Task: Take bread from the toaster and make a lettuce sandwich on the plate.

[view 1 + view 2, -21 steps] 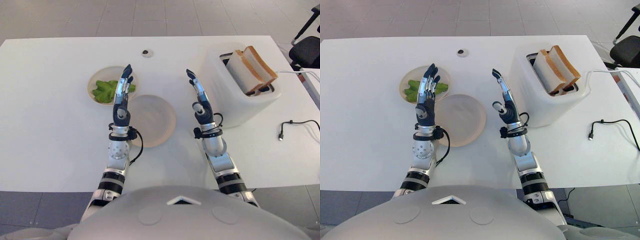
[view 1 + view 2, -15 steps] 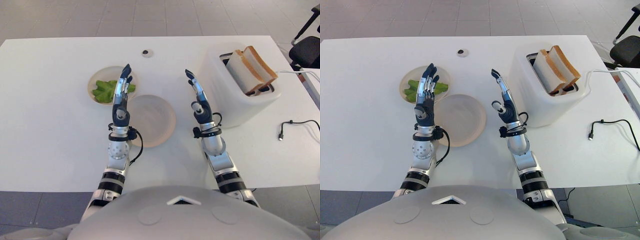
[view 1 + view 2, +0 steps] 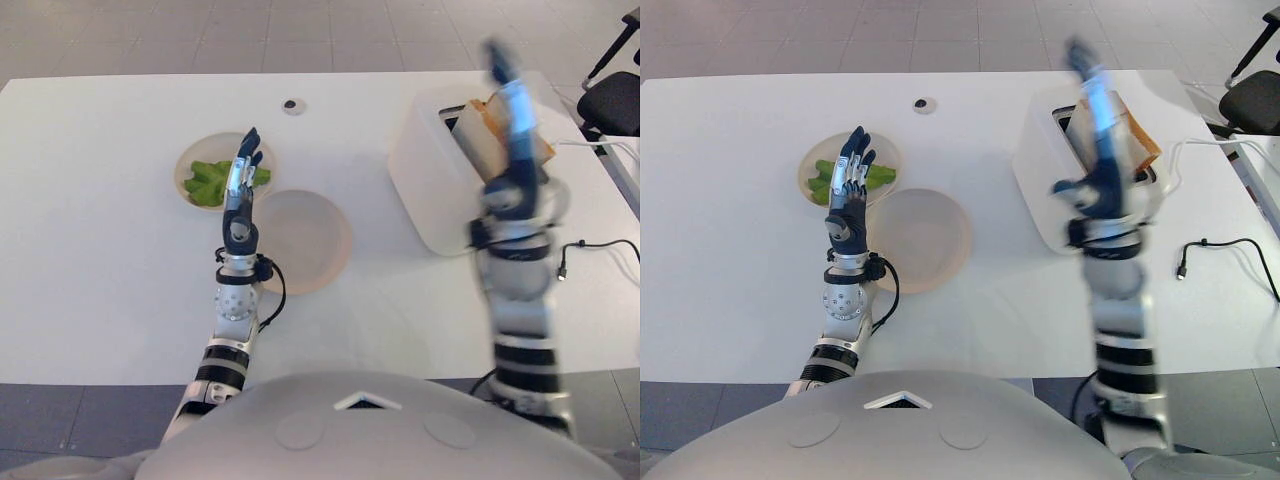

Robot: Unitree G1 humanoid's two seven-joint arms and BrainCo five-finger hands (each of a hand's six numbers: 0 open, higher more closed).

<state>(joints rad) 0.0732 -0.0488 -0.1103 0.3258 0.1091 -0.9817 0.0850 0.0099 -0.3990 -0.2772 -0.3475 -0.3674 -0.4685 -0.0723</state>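
The right hand [image 3: 511,140] has swung up from beside the plate [image 3: 322,252] to the toaster [image 3: 428,190], fingers stretched out and empty, in front of the bread slices [image 3: 477,132] standing in its slots, while the left hand [image 3: 238,200] stays upright and open by the lettuce [image 3: 209,182]

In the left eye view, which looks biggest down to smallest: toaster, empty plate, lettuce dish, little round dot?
1. Toaster, partly behind the right hand.
2. Empty plate and lettuce dish: about alike, and the plate is nearer.
3. Little round dot.

Lettuce [image 3: 212,182] lies in a bowl [image 3: 198,150] behind-left of the plate [image 3: 310,240], toaster [image 3: 428,185] right.
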